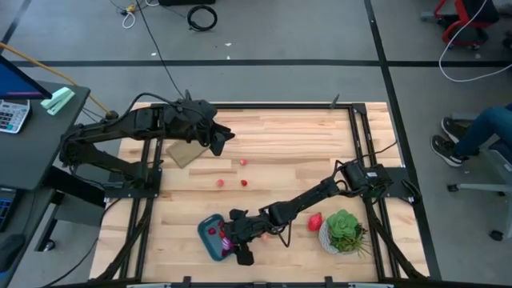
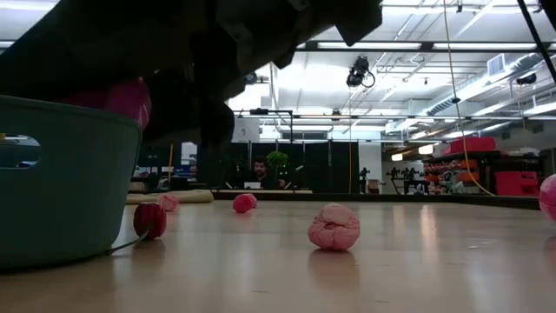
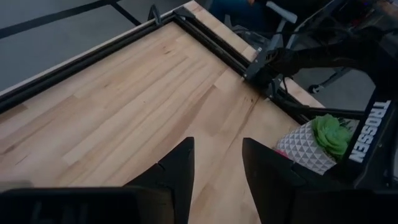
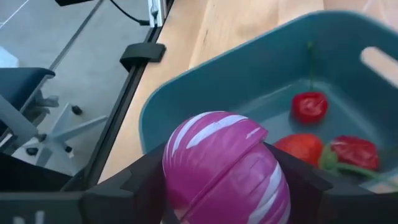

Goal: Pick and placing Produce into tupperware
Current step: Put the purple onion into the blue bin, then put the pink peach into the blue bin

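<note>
The teal tupperware (image 1: pixel 210 238) stands near the table's front edge, and in the right wrist view (image 4: pixel 261 74) it holds three red pieces of produce (image 4: pixel 310 106). My right gripper (image 1: pixel 240 246) hangs over its right end, shut on a round magenta-purple piece with white streaks (image 4: pixel 224 168); the low view shows that piece at rim height (image 2: pixel 130 100). Loose produce lies on the wood: red pieces (image 1: pixel 242 161), (image 1: pixel 219 183), (image 1: pixel 244 182) and a larger one (image 1: pixel 315 222). My left gripper (image 1: pixel 218 138) waits open above the far left, nothing between its fingers (image 3: pixel 177 171). My right gripper pinches the magenta-purple piece by its two opposite sides (image 4: pixel 177 168) between its two fingers (image 4: pixel 124 186). The fingers slant down from the table's right side. The piece hangs clear, over the tupperware's rim.
A green plant in a white pot (image 1: pixel 344 232) stands at the front right, close to my right arm. A flat tan piece (image 1: pixel 186 152) lies below my left gripper. A cherry (image 2: pixel 149 220) and a pale pink piece (image 2: pixel 334 227) rest on the wood beside the tupperware.
</note>
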